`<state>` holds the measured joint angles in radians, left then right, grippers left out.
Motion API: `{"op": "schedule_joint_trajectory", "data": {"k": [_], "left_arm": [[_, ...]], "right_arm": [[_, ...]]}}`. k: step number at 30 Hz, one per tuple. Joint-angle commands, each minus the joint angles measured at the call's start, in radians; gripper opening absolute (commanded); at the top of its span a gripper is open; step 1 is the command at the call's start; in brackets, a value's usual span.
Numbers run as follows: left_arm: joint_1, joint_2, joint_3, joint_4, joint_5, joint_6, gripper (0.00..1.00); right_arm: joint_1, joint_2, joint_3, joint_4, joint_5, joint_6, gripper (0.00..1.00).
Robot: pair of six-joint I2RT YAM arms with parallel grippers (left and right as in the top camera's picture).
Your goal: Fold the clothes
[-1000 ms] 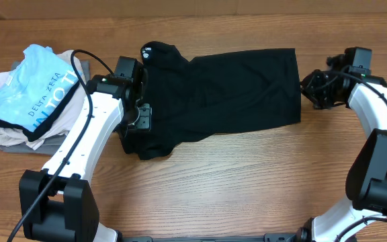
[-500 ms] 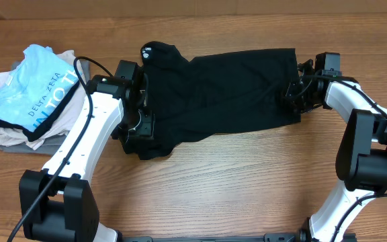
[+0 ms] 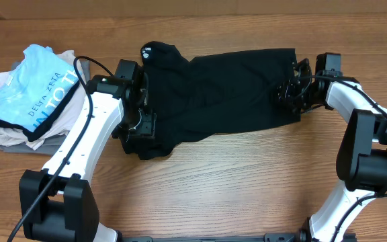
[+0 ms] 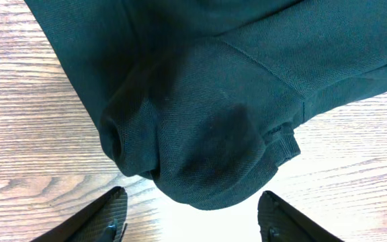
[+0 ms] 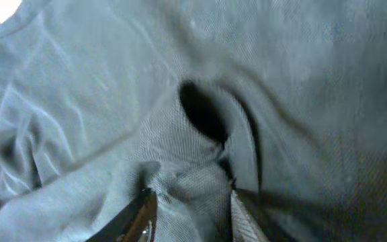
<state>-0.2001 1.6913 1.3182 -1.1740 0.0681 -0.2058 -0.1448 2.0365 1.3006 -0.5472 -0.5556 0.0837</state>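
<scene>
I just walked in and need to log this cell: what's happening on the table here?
Two robot arms are working on a black shirt spread across the wooden table. The right hand is closing on a fold of fabric at the shirt's right edge. The left hand is open beside the bunched sleeve end on the other side, not gripping it. The shirt is not yet folded. A pile of other clothes sits at the far left.

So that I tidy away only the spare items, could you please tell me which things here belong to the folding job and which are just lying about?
Job: black shirt; left claw; right claw.
Lying about: light-blue shirt; pale folded garments under it.
</scene>
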Motion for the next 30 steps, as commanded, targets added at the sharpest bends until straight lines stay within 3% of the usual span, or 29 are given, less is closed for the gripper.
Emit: {"op": "schedule_joint_trajectory", "data": {"k": [1,4,5,17,23,30], "left_arm": [[0.003,0.003,0.01,0.004,0.01,0.019,0.66],[0.003,0.003,0.01,0.004,0.011,0.019,0.66],[0.003,0.003,0.01,0.004,0.011,0.019,0.66],[0.003,0.003,0.01,0.001,0.011,0.019,0.66],[0.003,0.003,0.01,-0.016,0.041,0.019,0.67],[-0.032,0.003,-0.037,0.0,0.166,0.079,0.66]], "right_arm": [[-0.008,-0.008,0.016,0.006,-0.023,-0.013,0.22],[-0.009,-0.01,0.016,-0.013,-0.022,-0.013,0.05],[-0.013,-0.013,0.016,-0.018,-0.022,-0.009,0.04],[-0.161,-0.232,0.035,-0.22,0.064,0.113,0.04],[-0.178,-0.24,0.034,-0.46,0.334,0.242,0.04],[-0.175,-0.24,0.034,-0.5,0.341,0.251,0.04]]}}
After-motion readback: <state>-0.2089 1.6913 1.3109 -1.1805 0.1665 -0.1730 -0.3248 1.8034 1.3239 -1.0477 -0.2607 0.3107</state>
